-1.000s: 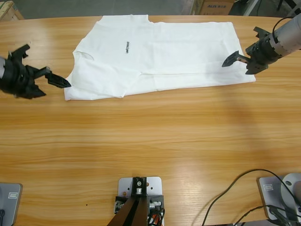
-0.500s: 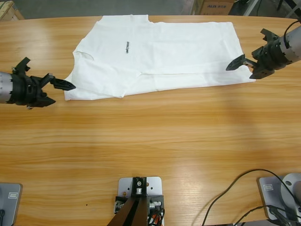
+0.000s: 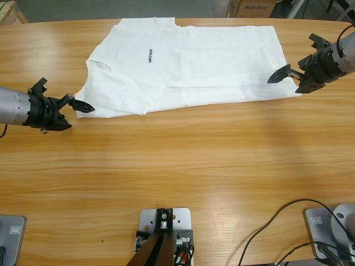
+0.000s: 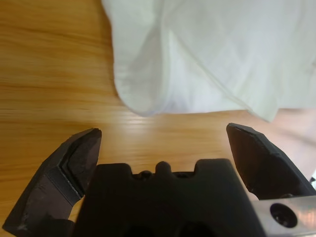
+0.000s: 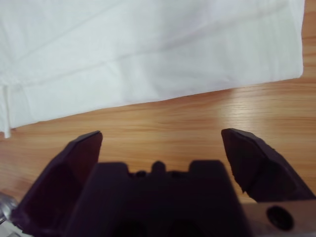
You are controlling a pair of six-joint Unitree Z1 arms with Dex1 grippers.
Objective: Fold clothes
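T-shirt point(image 3: 183, 66) flat on desk point(image 3: 183, 177), partly folded: 1 long edge already doubled over. Left gripper point(image 3: 71, 104) jaws spread, empty, just short of rounded corner ahead point(image 4: 140, 101); placement suits pinching that corner. Right gripper point(image 3: 289, 76) jaws spread, empty, low at opposite end, hem point(image 5: 163, 74) directly ahead. Judgement: both positioned at opposite ends for paired lift and next fold. No contact yet.

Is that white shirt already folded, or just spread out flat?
Partly folded. The shirt lies flat on the table, but its near long side is doubled over onto itself, a layered edge showing along it.
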